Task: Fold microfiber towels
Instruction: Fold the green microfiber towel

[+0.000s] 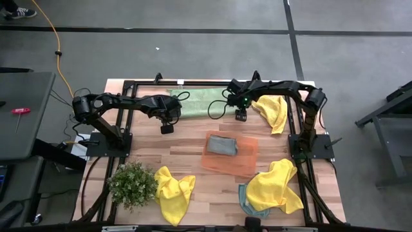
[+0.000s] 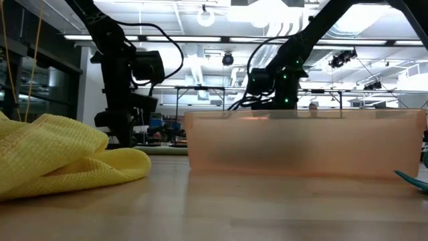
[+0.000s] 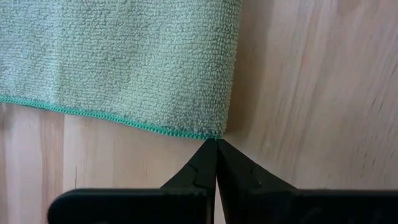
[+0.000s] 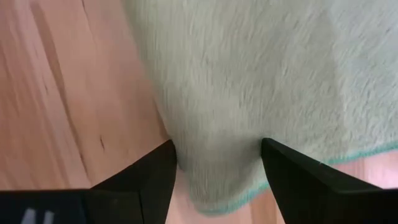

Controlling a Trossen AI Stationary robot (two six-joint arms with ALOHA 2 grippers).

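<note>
I see the pale green towel [image 1: 196, 102] spread flat at the far edge of the worktop [image 1: 187, 154], between my two arms. My left gripper [image 3: 216, 144] has its fingers pressed shut, tips pinching the towel's corner. My right gripper [image 4: 217, 155] has its fingers spread wide, straddling the towel's other corner. A grey-blue towel [image 1: 222, 145] lies folded in the orange bin [image 1: 248, 161] mid-worktop. Yellow towels sit far right [image 1: 273, 111], near right [image 1: 273, 187] and near left [image 1: 174, 192], beside the potted plant [image 1: 132, 183].
</note>
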